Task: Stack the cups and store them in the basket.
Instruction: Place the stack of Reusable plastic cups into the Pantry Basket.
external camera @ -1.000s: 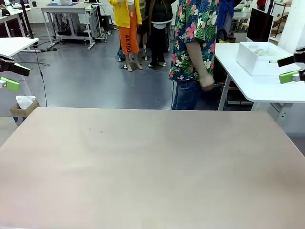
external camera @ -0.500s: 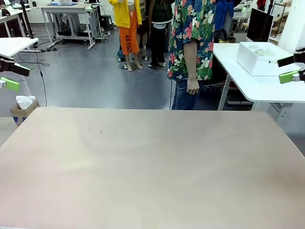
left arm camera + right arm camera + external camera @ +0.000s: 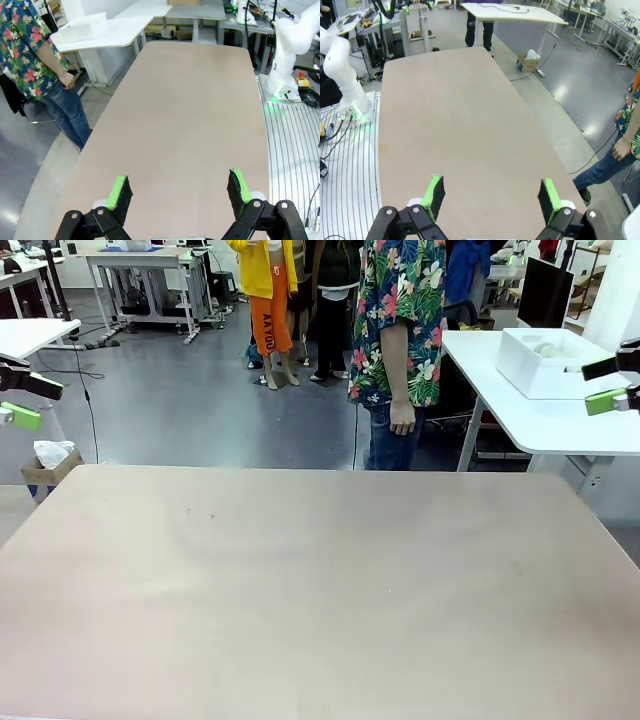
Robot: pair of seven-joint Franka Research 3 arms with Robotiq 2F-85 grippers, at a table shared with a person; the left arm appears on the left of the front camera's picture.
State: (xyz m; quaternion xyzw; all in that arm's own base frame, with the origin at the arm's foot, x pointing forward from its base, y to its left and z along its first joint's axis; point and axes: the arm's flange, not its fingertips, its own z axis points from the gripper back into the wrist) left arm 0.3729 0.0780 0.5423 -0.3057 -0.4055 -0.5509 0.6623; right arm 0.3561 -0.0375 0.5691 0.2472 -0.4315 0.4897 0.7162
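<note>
Nearest, the table [image 3: 320,590] lies bare and tan, with no cup or basket on it yet. The left gripper [image 3: 180,192] hangs above its left end with both green pads spread wide, holding nothing; in the front view it sits at the left edge [image 3: 22,400]. The right gripper [image 3: 490,197] does the same over the right end, pads well apart and empty, and shows at the right edge of the front view [image 3: 612,382].

Beyond the far edge a person [image 3: 400,330] in a floral shirt stands with 1 hand [image 3: 402,418] hanging loose. To that person's side, on a white side table [image 3: 540,410], sits a white bin [image 3: 545,362] that is likely the basket; something pale lies inside, too small to tell.

By the task's wording, plastic cups should be light, stiff and a little slick, so I judge a grip across the wall below the rim safest, squeezing gently. The basket, wider than the pads' spread, would want its rim or a handle slot. Nothing stands in the way on the table.
</note>
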